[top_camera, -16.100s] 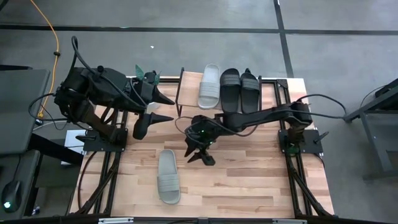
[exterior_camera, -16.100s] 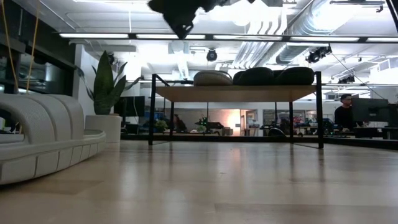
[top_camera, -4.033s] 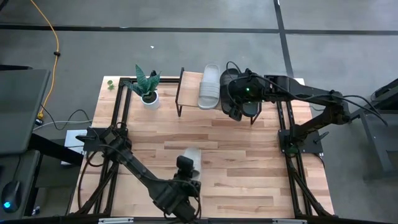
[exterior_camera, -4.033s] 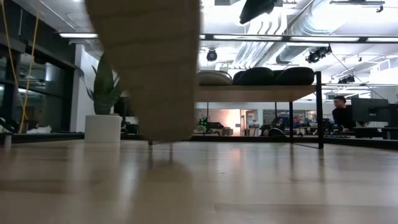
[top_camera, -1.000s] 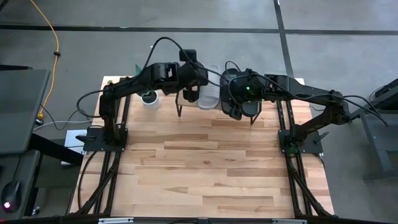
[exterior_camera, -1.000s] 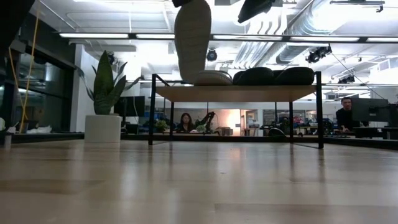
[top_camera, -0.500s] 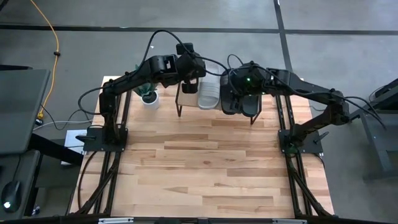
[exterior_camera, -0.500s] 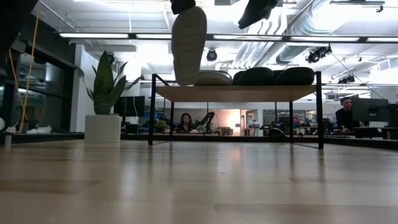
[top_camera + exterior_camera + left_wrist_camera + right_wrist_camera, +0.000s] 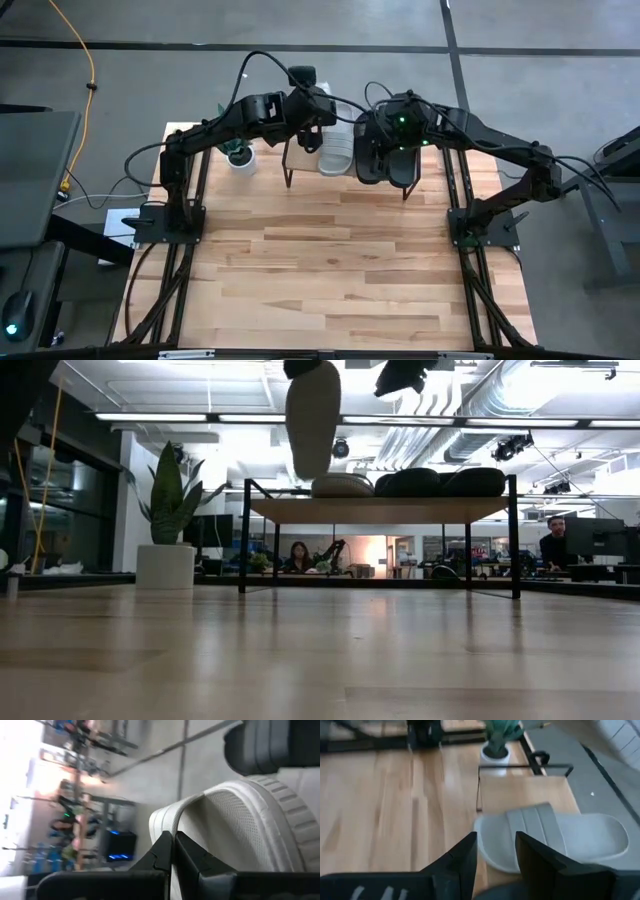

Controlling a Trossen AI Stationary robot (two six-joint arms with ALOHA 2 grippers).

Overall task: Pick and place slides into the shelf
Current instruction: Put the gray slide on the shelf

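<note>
High view: left gripper was seen over the shelf left end, fingers clamped on a pale slide; three slides sat beside. Low view: the held slide hung on end above the shelf; early release risked toppling onto the neighbouring pale slide. Left wrist view: strap pinched. Right wrist view: right gripper was hovering half-spread, empty; arm clash possible.

Three slides on shelf; plant left
</note>
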